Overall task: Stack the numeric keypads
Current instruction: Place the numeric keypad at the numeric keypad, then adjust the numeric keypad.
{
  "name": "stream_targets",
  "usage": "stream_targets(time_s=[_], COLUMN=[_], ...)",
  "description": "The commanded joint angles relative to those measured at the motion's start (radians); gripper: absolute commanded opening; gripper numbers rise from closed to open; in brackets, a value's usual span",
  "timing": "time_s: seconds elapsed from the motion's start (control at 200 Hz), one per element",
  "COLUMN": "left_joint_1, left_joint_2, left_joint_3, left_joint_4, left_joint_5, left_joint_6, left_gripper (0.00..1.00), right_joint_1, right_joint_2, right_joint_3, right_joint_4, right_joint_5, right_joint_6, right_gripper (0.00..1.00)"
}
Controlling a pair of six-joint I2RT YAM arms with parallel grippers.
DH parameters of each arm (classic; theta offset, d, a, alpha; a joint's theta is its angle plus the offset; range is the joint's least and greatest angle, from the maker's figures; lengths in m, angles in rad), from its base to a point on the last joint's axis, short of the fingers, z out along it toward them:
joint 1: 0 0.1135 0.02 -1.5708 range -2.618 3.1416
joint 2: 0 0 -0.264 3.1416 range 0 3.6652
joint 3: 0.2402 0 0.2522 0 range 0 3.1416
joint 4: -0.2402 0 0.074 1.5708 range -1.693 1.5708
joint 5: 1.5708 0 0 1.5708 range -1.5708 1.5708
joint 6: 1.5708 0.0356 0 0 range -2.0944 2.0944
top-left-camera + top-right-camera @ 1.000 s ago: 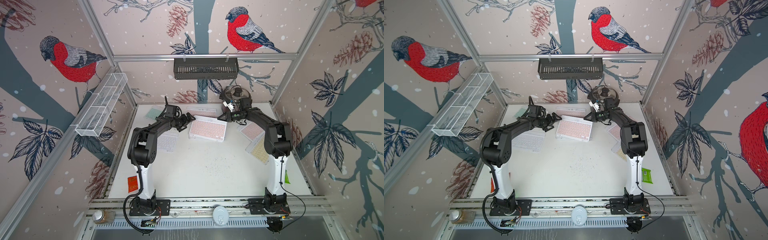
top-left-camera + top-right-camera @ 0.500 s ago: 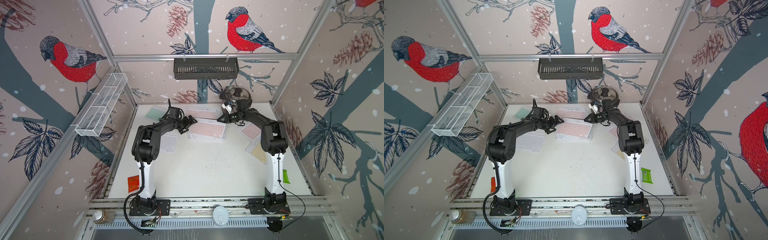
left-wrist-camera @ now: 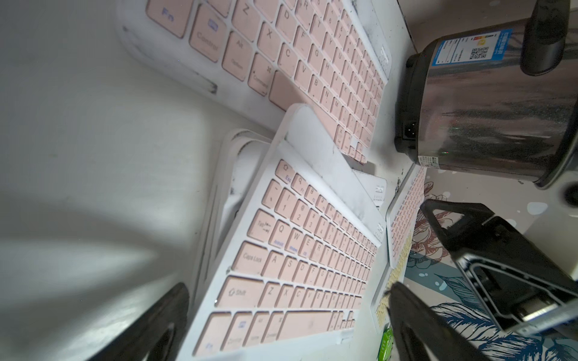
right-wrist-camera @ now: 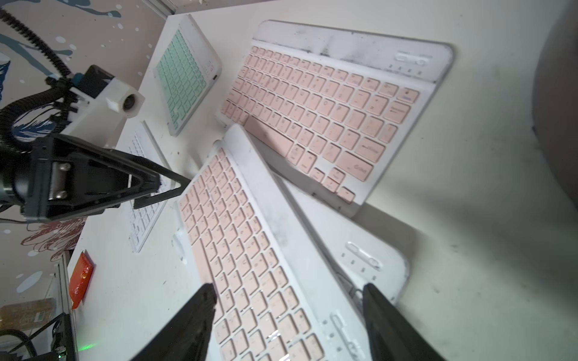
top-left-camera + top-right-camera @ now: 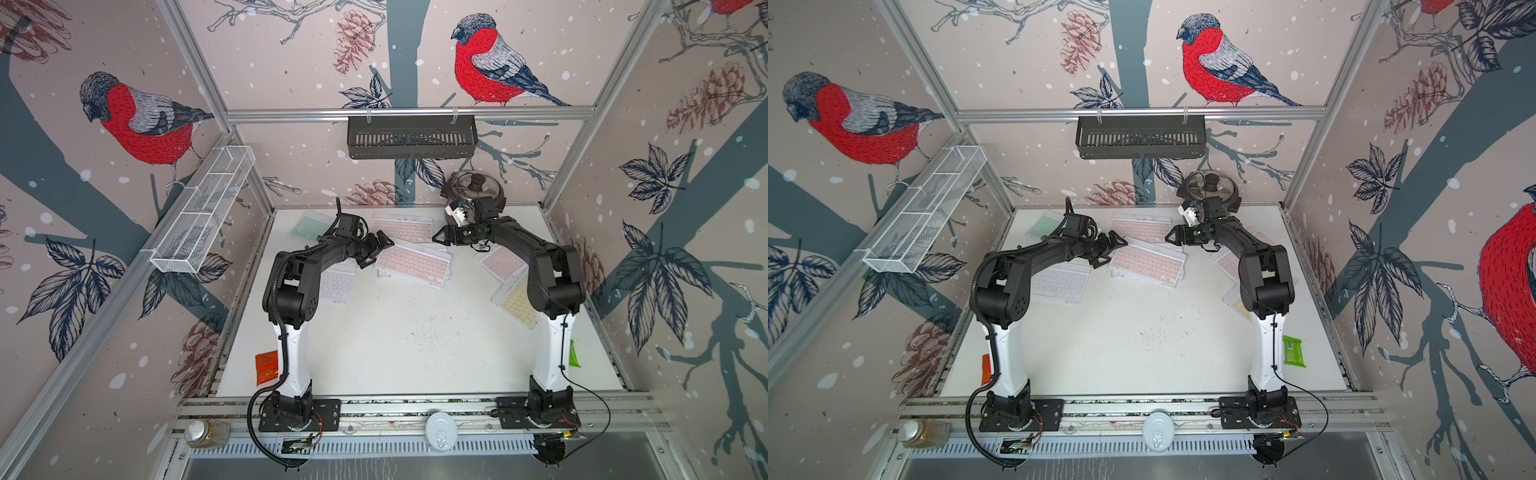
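R gripper point(image 5: 437, 240) jaws have spread, pink keypad point(image 5: 413, 262) let go beneath; L gripper point(image 5: 378, 252) open at its other end. Risk: keypad sits askew on stack point(image 4: 369, 250), so a nudge on retreat could slide it off.

Steel cooker point(image 5: 473, 189) at back; black wall basket point(image 5: 411, 139); white wire basket point(image 5: 203, 216); red packet point(image 5: 266, 368); green packet point(image 5: 1293, 351); glass jar point(image 5: 206, 432).

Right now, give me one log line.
top pink keypad: askew on stack | left gripper: open | right gripper: open
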Motion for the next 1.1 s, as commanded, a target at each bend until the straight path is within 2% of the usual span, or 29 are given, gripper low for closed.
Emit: stream_targets(time_s=[0.0, 0.135, 0.366, 0.451, 0.591, 1.097], left_joint_1=[-0.002, -0.007, -0.016, -0.022, -0.028, -0.046], left_joint_2=[-0.011, -0.014, -0.002, 0.001, 0.000, -0.016], left_joint_3=[0.008, -0.006, -0.003, 0.000, 0.000, 0.000], left_joint_4=[-0.024, -0.021, -0.016, -0.018, -0.021, -0.036], left_joint_5=[-0.025, -0.028, -0.039, -0.046, -0.055, -0.059], left_joint_6=[0.023, 0.024, 0.031, 0.034, 0.039, 0.046], left_gripper=[0.98, 0.98, 0.98, 0.99, 0.99, 0.98], right_joint_1=[0.027, 0.061, 0.087, 0.094, 0.112, 0.171], right_joint_2=[-0.071, -0.163, -0.274, -0.270, -0.222, -0.083], right_joint_3=[-0.061, -0.184, -0.434, -0.473, -0.453, -0.224], right_joint_4=[0.050, 0.099, 0.194, 0.209, 0.215, 0.079], right_joint_5=[0.046, 0.114, 0.266, 0.299, 0.346, 0.576], right_joint_6=[0.040, 0.078, 0.196, 0.222, 0.247, 0.240], right_gripper=[0.85, 1.00, 1.00, 1.00, 1.00, 1.00])
